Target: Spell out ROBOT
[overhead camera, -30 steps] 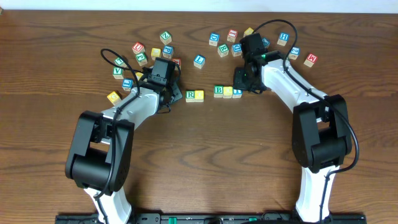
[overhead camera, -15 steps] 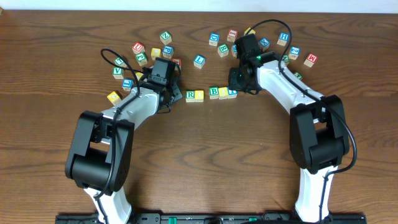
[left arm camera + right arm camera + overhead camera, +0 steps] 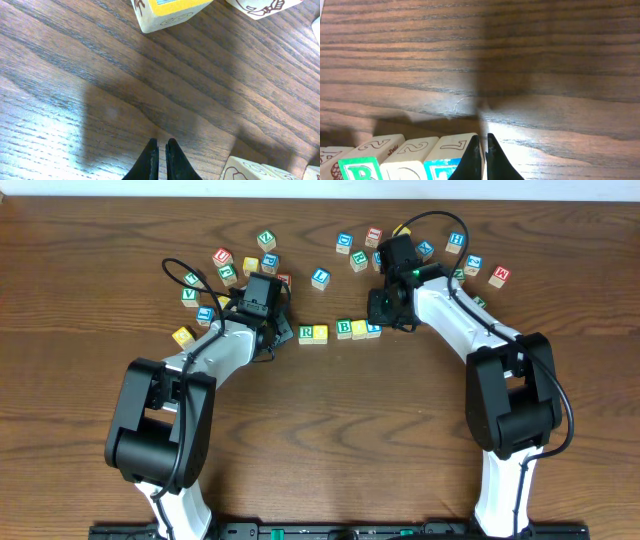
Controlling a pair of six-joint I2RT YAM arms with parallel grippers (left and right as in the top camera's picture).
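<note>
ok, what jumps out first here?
A row of three blocks, B first, sits mid-table with the shut right gripper at its end. An R block lies apart, nearer the left gripper, also shut. Loose letter blocks scatter along the far edge.

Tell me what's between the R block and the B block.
A yellow block and a short gap of bare table lie between the R block and the B block; the overhead view shows it.
</note>
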